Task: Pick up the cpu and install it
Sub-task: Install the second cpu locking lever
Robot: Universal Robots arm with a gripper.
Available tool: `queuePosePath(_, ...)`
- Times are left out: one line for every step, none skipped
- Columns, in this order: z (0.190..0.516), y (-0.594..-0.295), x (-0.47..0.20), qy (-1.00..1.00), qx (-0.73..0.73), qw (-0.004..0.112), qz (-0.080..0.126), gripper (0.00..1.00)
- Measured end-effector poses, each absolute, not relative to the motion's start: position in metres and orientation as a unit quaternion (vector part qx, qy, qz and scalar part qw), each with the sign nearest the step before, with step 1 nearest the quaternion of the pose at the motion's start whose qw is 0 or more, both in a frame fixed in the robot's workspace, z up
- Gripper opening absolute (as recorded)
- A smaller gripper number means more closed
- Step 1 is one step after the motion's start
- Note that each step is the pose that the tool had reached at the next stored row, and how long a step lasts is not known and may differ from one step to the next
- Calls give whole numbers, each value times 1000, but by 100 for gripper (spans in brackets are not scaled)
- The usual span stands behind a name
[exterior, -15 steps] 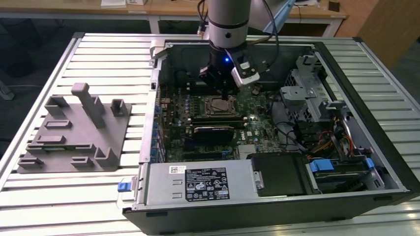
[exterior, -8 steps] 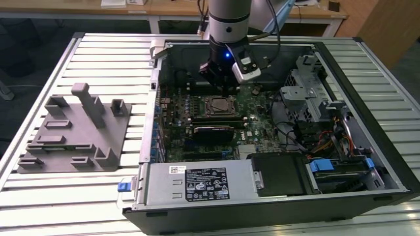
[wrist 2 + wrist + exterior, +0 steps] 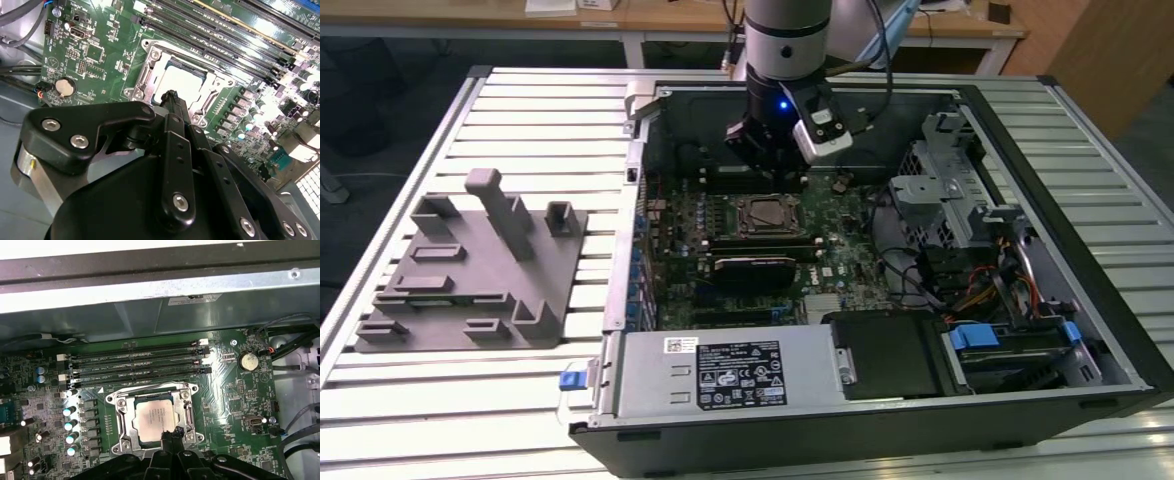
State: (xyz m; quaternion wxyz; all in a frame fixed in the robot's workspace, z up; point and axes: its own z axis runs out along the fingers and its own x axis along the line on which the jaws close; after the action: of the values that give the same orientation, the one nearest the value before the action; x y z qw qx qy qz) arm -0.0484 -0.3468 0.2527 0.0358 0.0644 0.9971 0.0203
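The small, flat, square cpu with its pale silvery metal top [image 3: 156,419] lies inside the dark square socket frame with a metal rim [image 3: 120,412] on the green motherboard [image 3: 225,390], and in both wrist views it looks level and square to the frame. So the placing seems done, or very nearly so. The black gripper [image 3: 170,436] hangs just above the near edge of the socket, with the tips of its fingers [image 3: 171,97] drawn together to a narrow point and nothing held between them. Whether those tips touch the chip's edge or merely hover over it I cannot say, since the linkage hides the contact.

Any further move here would call for care. The frame's rim and the small capacitors beside it stand close, and a sideways nudge could skew the chip on its contacts.

In the exterior view the arm [image 3: 785,40] reaches down into the open black computer case [image 3: 854,440], which lies on its side on a table of pale slatted metal [image 3: 520,110]. A grey plastic tray with upright posts [image 3: 467,270] sits well apart on the exterior view's left. Behind stand wooden desks [image 3: 667,25] and a dark floor.
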Motion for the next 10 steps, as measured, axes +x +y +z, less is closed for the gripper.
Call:
queuePosePath(253,-347,-48,997,64,36,20,11)
queuePosePath(253,-347,-48,997,64,36,20,11)
queuePosePath(253,-347,-48,997,64,36,20,11)
queuePosePath(253,-347,-48,997,64,36,20,11)
queuePosePath(253,-347,-48,997,64,36,20,11)
queuePosePath(253,-348,-48,997,64,36,20,11)
queuePosePath(253,-348,-48,997,64,36,20,11)
queuePosePath(253,-349,-48,997,64,36,20,11)
queuePosePath(253,-350,-48,997,64,36,20,11)
queuePosePath(253,-351,-48,997,64,36,20,11)
